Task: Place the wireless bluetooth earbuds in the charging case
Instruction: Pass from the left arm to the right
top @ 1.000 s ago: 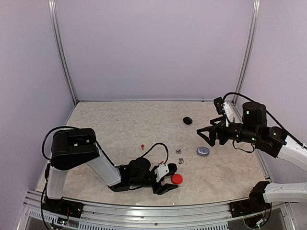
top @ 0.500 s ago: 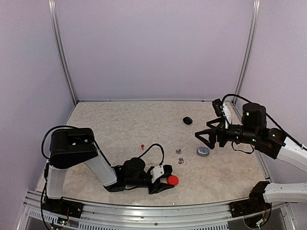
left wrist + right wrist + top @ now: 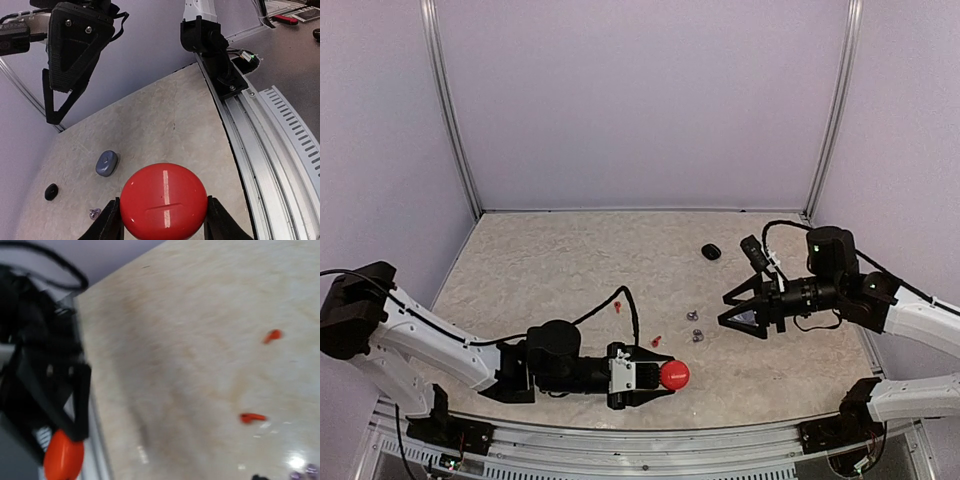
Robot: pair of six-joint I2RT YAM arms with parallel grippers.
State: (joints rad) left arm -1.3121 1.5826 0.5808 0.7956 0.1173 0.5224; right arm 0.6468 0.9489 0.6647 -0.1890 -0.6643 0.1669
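Two arms reach over a marbled table [image 3: 550,270] in the overhead view. The left gripper [image 3: 663,378], stretched low along the near edge, is clamped on a red case [image 3: 675,375]. The right gripper [image 3: 723,312] points leftward from the right side, its jaws spread with nothing between them. All the earbuds that can be made out lie loose on the table, outside any case. The far red earbud [image 3: 618,306] is left of centre, and the near red earbud [image 3: 656,341] is just beyond the red case. The far silver-grey earbud [image 3: 692,316] and the near silver-grey earbud [image 3: 697,336] sit close together between the two grippers. A black case [image 3: 711,252] rests toward the back, well apart from the rest.

From the left wrist, the red case fills the lower centre with its lid closed, pinched on both sides by the black fingers [image 3: 107,227]. Beyond it a grey case [image 3: 107,163] lies on the table, with the black case farther left. One silver-grey earbud shows beside the left finger. The right gripper hangs above the table at upper left. A metal rail [image 3: 260,135] runs along the table edge.

From the right wrist, the picture is smeared. Both red earbuds lie well apart on the bare surface. The red case shows in the lower left corner, held in the left gripper.
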